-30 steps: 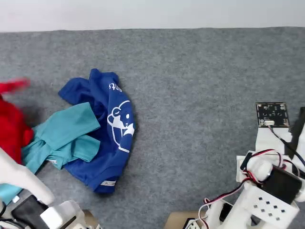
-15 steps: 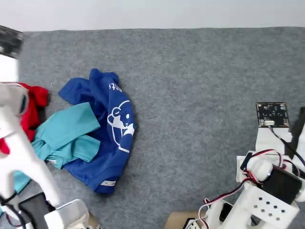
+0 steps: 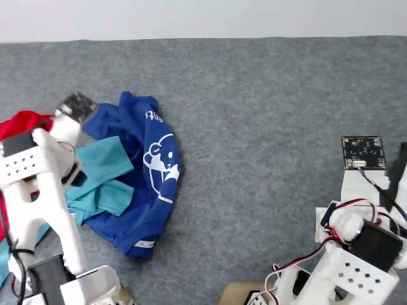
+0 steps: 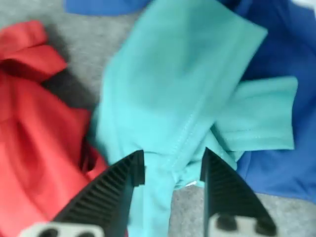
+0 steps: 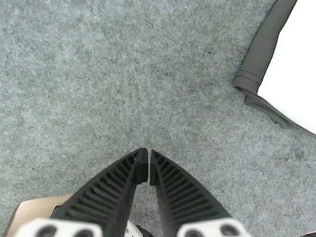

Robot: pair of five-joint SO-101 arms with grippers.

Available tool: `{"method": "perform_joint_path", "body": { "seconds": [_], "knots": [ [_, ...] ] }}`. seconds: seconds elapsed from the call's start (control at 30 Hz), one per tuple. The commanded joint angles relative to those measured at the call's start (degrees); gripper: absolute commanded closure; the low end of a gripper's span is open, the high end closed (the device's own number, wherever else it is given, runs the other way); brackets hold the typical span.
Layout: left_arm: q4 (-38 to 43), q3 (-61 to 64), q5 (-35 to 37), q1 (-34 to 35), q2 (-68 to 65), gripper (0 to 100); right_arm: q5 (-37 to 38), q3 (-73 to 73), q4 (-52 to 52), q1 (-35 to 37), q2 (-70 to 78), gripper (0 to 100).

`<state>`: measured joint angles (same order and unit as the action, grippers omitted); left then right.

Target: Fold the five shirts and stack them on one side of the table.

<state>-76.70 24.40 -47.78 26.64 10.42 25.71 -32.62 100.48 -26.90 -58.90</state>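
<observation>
The left gripper [image 4: 173, 157] has swung in from the side and now hangs, jaws apart, over the teal shirt [image 4: 182, 74], which lies crumpled on the blue shirt [image 3: 152, 197]. Folding, I think, is only starting; the right gripper [image 5: 148, 160] stays closed, empty.

Your counter [image 3: 273, 95] is covered from edge to edge in grey, felt-like matting. On its left half lies a blue shirt [image 3: 152, 190], crumpled, with a white print facing up. A teal shirt [image 3: 105, 171] is bunched beside it, one side draped over the blue shirt and the rest resting on the matting. Just beside the teal shirt, at the counter's left edge, you have a red shirt [image 3: 19, 124], rumpled into folds. In the right wrist view a white cloth [image 5: 291, 64] with a dark grey hem lies flat on the matting
</observation>
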Motion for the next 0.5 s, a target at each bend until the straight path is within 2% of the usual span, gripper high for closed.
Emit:
{"method": "perform_joint_path", "body": {
  "seconds": [0.0, 0.27, 0.47],
  "knots": [
    [5.54, 4.97, -2.11, -0.26, 0.88, 81, 0.35, 0.00, 2.33, -0.66, -0.57, 98.9],
    [18.37, 15.43, -2.11, 0.00, 0.88, 83, 0.35, 0.00, 2.33, -0.66, -0.66, 98.9],
    [24.44, 16.04, -2.11, 0.26, 0.88, 99, 0.35, 0.00, 2.33, -0.66, -0.84, 98.9]
  ]
}}
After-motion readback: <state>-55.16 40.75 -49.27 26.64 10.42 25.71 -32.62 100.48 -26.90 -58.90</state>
